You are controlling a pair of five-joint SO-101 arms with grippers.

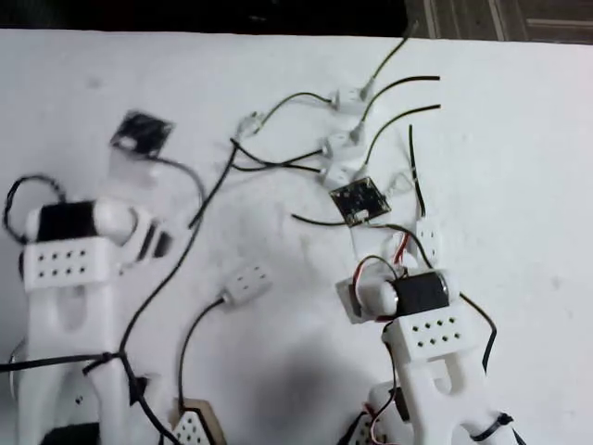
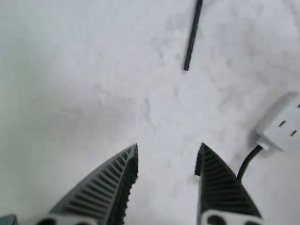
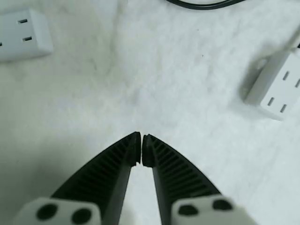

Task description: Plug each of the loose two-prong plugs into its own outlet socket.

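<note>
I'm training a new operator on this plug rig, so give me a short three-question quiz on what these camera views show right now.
1. True or false: the right end effector is shut with nothing between its tips.
2. Multiple choice: the left end effector is (A) open over the bare table, (B) shut on a plug, (C) shut on a wire.
3. Fill in: the cord leaving the white outlet block in the left wrist view is coloured ____.
Key: 1 true; 2 A; 3 black.
</note>
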